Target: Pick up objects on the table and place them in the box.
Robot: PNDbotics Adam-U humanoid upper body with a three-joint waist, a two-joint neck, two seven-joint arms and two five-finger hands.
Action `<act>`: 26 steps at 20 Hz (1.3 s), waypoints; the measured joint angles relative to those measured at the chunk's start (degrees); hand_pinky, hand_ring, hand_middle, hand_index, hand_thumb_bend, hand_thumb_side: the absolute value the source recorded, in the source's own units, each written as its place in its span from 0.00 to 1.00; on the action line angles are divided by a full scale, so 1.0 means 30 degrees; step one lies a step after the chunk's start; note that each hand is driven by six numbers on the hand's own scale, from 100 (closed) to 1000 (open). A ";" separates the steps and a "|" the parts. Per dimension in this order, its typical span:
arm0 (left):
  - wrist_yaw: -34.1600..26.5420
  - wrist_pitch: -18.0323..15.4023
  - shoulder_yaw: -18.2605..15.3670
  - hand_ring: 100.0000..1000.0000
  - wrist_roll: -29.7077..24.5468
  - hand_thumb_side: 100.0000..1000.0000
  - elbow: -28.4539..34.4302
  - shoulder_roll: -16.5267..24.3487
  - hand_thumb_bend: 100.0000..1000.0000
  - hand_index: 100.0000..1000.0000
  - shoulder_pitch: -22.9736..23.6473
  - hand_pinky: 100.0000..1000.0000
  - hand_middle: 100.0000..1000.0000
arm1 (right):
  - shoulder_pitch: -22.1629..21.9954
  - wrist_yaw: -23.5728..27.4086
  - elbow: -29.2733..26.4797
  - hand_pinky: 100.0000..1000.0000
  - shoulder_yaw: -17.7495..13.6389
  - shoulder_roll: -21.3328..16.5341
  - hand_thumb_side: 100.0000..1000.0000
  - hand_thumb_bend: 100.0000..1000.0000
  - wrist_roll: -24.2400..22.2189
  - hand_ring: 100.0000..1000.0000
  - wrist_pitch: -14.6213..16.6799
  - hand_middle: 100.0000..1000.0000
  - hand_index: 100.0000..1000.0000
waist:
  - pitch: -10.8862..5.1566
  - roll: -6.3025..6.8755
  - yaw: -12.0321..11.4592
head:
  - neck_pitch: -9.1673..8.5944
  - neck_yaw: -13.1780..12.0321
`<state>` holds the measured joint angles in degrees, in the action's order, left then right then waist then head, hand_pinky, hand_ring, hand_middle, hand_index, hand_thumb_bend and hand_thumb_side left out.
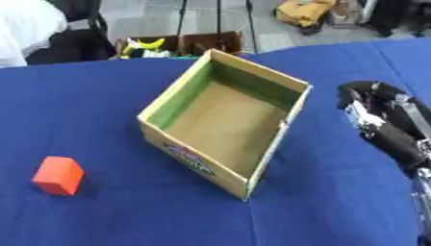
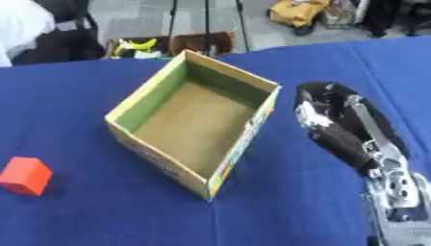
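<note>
Block: small orange-red block [image 1: 58,175], sitting on the cloth near the left edge, well apart from the box, touched by nothing.
Box: open cardboard box with greenish inner walls and a brown floor [image 1: 278,79], turned corner-on, mid-table, nothing inside, printed label on the outer near wall.
Right hand: black right hand with silver parts [image 2: 324,122], just right of the box and not touching it, holding nothing; fingers too bunched and dark to read, so can't tell if curled or straight.
Left hand: nowhere in either view.
Table: blue cloth-covered table [image 1: 93,218], a few creases.
</note>
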<state>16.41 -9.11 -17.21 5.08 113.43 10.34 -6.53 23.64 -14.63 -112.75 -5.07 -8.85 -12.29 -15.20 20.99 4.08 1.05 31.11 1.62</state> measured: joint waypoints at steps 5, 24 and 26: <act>0.1718 -0.1163 0.0017 0.47 0.0001 0.97 0.0001 0.2665 0.63 0.89 0.0473 0.35 0.66 | -0.0067 0.0000 0.0000 0.84 0.0054 0.0000 0.42 0.00 -0.0041 0.83 -0.0038 0.49 0.71 | -0.0112 0.0124 0.0069 | 0.0213 -0.0012; 0.5482 -0.1500 0.0713 0.75 -0.7394 0.67 -0.1630 1.0751 0.81 0.99 0.0040 0.55 0.85 | -0.0168 -0.0057 0.0065 0.84 0.0191 -0.0175 0.42 0.00 -0.0263 0.83 0.0103 0.49 0.71 | -0.0300 0.0389 0.0566 | 0.0136 -0.0223; 0.5256 -0.1475 0.0713 0.76 -0.8378 0.63 -0.2510 1.1125 0.80 0.98 -0.0548 0.55 0.86 | -0.0166 -0.0058 0.0106 0.84 0.0225 -0.0175 0.42 0.00 -0.0266 0.83 0.0106 0.49 0.71 | -0.0300 0.0360 0.0588 | 0.0090 -0.0244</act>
<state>32.18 -13.54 -15.07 -20.05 105.91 43.72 -8.18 23.14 -14.81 -112.43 -4.39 -9.38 -13.09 -14.88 20.09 5.17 2.82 31.38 0.89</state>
